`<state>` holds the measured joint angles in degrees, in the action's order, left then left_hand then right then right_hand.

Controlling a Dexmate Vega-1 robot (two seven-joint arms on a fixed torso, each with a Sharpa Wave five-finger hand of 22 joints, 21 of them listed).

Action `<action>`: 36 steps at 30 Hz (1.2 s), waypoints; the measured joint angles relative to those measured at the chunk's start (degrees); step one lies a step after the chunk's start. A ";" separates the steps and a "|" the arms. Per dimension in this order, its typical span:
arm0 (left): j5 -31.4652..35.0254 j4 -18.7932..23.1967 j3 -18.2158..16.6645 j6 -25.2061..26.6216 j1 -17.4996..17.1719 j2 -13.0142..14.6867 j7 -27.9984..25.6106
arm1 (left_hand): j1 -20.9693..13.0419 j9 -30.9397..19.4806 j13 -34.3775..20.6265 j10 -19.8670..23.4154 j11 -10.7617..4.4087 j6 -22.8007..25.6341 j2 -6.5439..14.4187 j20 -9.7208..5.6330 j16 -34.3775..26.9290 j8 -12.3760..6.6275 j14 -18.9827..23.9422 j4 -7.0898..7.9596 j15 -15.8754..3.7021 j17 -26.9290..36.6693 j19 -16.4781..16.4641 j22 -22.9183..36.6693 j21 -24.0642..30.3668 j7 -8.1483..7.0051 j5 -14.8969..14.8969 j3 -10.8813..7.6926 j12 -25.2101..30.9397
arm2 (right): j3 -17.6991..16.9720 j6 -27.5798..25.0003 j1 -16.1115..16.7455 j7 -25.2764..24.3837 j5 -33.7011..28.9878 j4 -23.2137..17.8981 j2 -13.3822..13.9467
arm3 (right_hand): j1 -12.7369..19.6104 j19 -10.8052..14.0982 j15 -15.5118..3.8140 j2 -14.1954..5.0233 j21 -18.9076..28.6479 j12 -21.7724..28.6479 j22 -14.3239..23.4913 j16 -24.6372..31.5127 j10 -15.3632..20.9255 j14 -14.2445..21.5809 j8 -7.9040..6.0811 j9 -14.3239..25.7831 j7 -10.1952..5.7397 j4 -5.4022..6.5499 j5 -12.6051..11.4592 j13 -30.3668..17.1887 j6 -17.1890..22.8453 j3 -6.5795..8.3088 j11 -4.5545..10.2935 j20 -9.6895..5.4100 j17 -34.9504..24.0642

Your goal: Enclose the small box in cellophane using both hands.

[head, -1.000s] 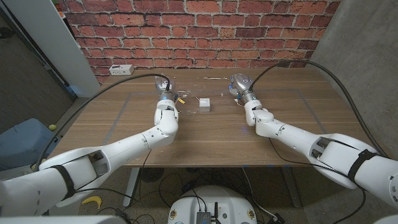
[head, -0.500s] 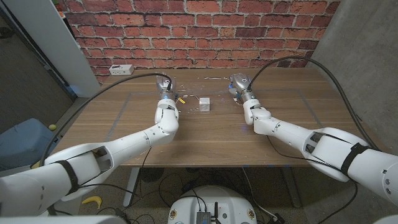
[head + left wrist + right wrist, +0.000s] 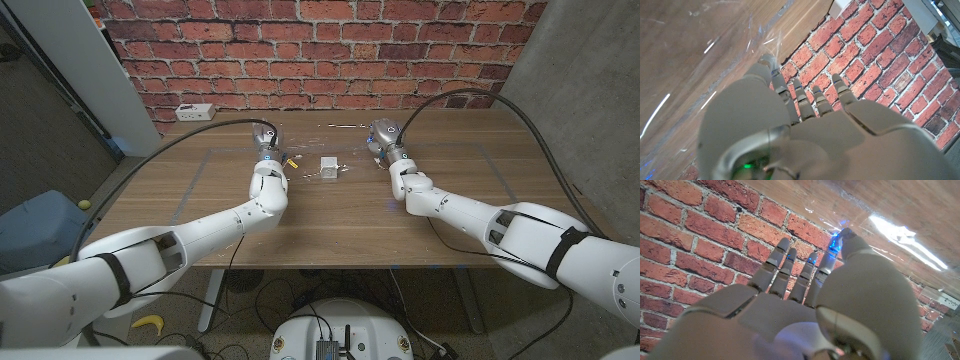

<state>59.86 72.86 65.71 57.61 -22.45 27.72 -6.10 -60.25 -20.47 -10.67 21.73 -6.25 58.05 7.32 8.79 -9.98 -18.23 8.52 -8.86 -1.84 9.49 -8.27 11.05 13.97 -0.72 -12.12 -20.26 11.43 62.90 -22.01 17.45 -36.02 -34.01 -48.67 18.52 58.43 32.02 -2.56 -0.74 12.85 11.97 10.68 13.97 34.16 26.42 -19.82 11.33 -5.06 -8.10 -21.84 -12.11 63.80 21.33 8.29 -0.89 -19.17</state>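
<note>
Now box (image 3: 329,166) sits mid-desk (image 3: 350,220) under cellophane (image 3: 305,178), between hands: left hand (image 3: 266,140) at its 10 o'clock, right hand (image 3: 382,136) at 2, about equally near. Grip state: cannot tell.

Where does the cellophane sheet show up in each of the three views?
Head view: cellophane sheet, mid-table over the small box.
Left wrist view: glinting film on the wood beyond the left robot hand.
Right wrist view: bright glare beyond the right robot hand.
Shared landmark: brick wall.
</note>
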 measured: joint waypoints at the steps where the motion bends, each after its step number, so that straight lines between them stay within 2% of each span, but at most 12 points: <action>1: 0.00 -0.07 0.05 0.00 0.03 -0.02 0.00 | 0.00 -0.14 0.00 -0.24 0.19 -1.06 0.00 0.00 0.00 0.53 -0.15 -0.07 -0.14 0.00 0.00 0.00 0.00 -0.31 0.00 0.07 0.00 | 0.00 -0.10 0.00 0.07 0.02 0.00 0.00 | -0.15 0.03 0.00 -0.15 0.00 0.00 0.00 0.00 -0.24 0.00 0.19 0.02 0.01 0.17 0.08 0.00 -0.41 -0.15 -0.20 0.25 -0.06; 3: -0.21 -0.64 0.42 0.50 0.26 -0.17 0.00 | 0.17 -0.26 -0.13 -0.80 -0.10 -2.98 -0.14 0.00 0.00 1.45 -0.31 0.10 -0.31 0.00 0.00 0.00 0.00 -1.09 -0.01 0.24 -0.23 | 0.29 -0.75 -0.12 0.34 0.14 -0.02 -0.08 | -0.40 0.12 0.00 -0.37 0.00 -0.33 0.00 -0.22 -0.73 0.00 0.36 0.09 -0.17 0.42 0.12 0.00 -1.00 -0.03 -0.10 0.52 -0.13; 5: -0.27 -1.26 0.75 1.03 0.47 -0.27 0.01 | 1.11 0.21 -0.14 -1.45 0.03 -6.14 -0.30 0.00 0.00 2.93 -0.32 0.33 -0.31 0.00 0.00 0.00 -0.22 -1.29 0.00 0.47 -0.23 | 0.40 -1.42 -0.21 0.52 0.23 0.00 -0.16 | -0.45 -0.01 0.00 -0.42 0.00 -0.33 0.00 -0.22 -0.73 0.00 0.36 0.19 -0.04 0.49 0.17 0.00 -1.28 0.05 -0.10 0.64 -0.13; 6: -0.27 -1.42 0.82 1.03 0.53 -0.29 0.01 | 1.15 0.51 -0.14 -1.81 -0.08 -7.94 -0.36 0.00 0.00 3.84 -0.58 0.40 -0.32 0.00 0.00 0.00 -0.22 -1.89 0.18 0.73 -0.23 | 0.40 -1.66 -0.21 0.55 0.27 0.00 -0.16 | -0.46 -0.17 -0.02 -0.41 0.00 -0.33 0.00 -0.22 -1.08 -0.02 0.51 0.18 -0.04 0.54 0.40 0.00 -1.28 0.08 -0.19 0.81 -0.13; 10: -0.36 -2.36 1.45 1.83 0.92 -0.54 0.02 | 2.83 2.13 -0.14 -4.29 0.19 -17.75 -1.02 -0.07 0.00 7.84 -1.59 0.59 -0.08 0.00 0.36 0.00 -0.23 -5.21 0.73 1.78 -0.23 | 0.58 -2.81 -0.36 0.62 0.42 0.46 -0.41 | -0.76 -0.17 -0.23 -0.10 0.00 -0.34 0.00 -0.22 -1.24 -0.23 0.47 0.15 -0.17 0.70 0.51 0.00 -0.61 -0.06 -0.21 0.81 -0.13; 14: -0.45 -3.24 2.08 2.80 1.31 -0.81 -0.32 | 3.79 4.14 -0.14 -7.32 0.52 -28.89 -1.31 -0.01 0.00 8.98 -2.41 0.75 0.34 0.00 0.43 0.00 -0.65 -6.89 1.13 2.62 -0.27 | 1.30 -3.28 -1.17 0.45 0.56 2.66 -2.00 | -0.76 -0.49 -0.23 -0.09 0.00 -0.33 0.00 -0.22 -1.01 -0.23 -0.11 0.18 -0.13 0.52 0.73 0.00 0.54 0.12 0.02 1.13 -0.13; 19: -0.62 -3.81 2.55 3.59 1.57 -0.97 -0.86 | 6.47 6.93 -0.14 -12.22 1.14 -42.20 -1.38 0.51 0.00 8.98 -4.04 1.42 1.14 -0.01 0.97 0.00 -0.65 -6.62 1.51 4.11 -0.66 | 2.08 -3.44 -2.08 0.09 0.84 4.96 -3.35 | -0.76 -0.39 -0.22 -0.09 0.00 -0.33 0.00 -0.22 -1.01 -0.23 -0.11 0.31 0.16 0.42 0.74 0.00 0.82 0.22 0.02 1.23 -0.13; 26: -1.53 -2.15 2.21 4.52 1.08 -0.19 -2.75 | 11.20 9.42 -0.13 -18.91 2.13 -57.12 -1.81 0.30 0.00 8.98 -6.62 2.88 1.89 0.27 2.16 0.00 -1.11 -5.49 2.00 6.33 -0.66 | 3.53 -3.02 -3.55 -0.16 1.42 8.57 -5.24 | -0.76 -0.39 -0.22 -0.09 0.00 -0.33 0.00 -0.22 -0.78 -0.23 -0.32 0.08 0.25 0.28 0.79 0.00 0.90 0.35 0.24 1.22 -0.12; 30: -2.35 -0.14 1.00 4.51 0.05 0.67 -4.40 | 13.09 9.77 -0.13 -20.15 2.37 -60.03 -2.14 0.30 0.00 8.72 -6.92 3.50 1.71 0.26 2.16 0.00 -1.11 -6.37 2.00 7.43 -0.66 | 4.36 -2.77 -4.36 -0.18 1.83 10.55 -6.29 | -0.76 -0.39 -0.22 -0.09 0.00 -0.33 0.00 -0.22 -0.78 -0.23 -0.04 0.08 -0.39 0.20 1.07 -0.29 0.16 0.43 0.24 1.22 -0.12; 32: -3.40 1.87 -0.30 3.91 -1.04 1.46 -6.51 | 13.84 9.82 -0.13 -19.88 2.15 -59.06 -2.12 0.50 -0.22 7.96 -6.90 3.67 1.70 0.26 2.36 0.08 -1.11 -7.31 2.00 7.60 -0.42 | 4.58 -2.66 -4.60 -0.23 2.07 11.14 -6.61 | -0.79 -0.39 -0.21 -0.12 0.00 -0.33 0.00 -0.22 -0.79 -0.23 0.36 0.10 -0.43 0.39 1.17 -0.29 -0.86 0.63 0.24 1.22 -0.12; 36: -3.61 5.08 -2.29 3.74 -2.72 2.88 -6.92 | 14.41 9.91 -0.13 -16.21 1.43 -54.07 -2.00 0.10 -0.67 6.28 -4.65 3.52 0.60 0.20 1.93 0.21 -1.11 -9.12 2.00 7.77 1.09 | 4.69 -2.60 -4.70 -0.30 2.44 11.37 -6.73 | -1.15 -0.39 -0.21 -0.47 0.00 -0.33 0.00 -0.22 -0.79 -0.23 0.36 0.10 -0.47 0.40 1.18 -0.29 -1.08 0.64 0.23 1.22 -0.12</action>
<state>56.25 77.94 63.42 61.34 -25.16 30.60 -13.02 -45.84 -10.56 -10.80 5.51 -4.82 3.98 5.31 8.89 -10.65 -11.95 3.87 -5.34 -1.24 9.69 -6.35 11.26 12.86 -9.84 -10.12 -12.49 12.52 67.59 -24.61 12.75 -36.32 -31.57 -37.30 11.79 57.28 31.63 -2.77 -1.21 12.85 11.65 10.68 13.74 33.37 26.19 -19.46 11.43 -5.53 -7.71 -20.66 -12.40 62.71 21.97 8.52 0.32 -19.29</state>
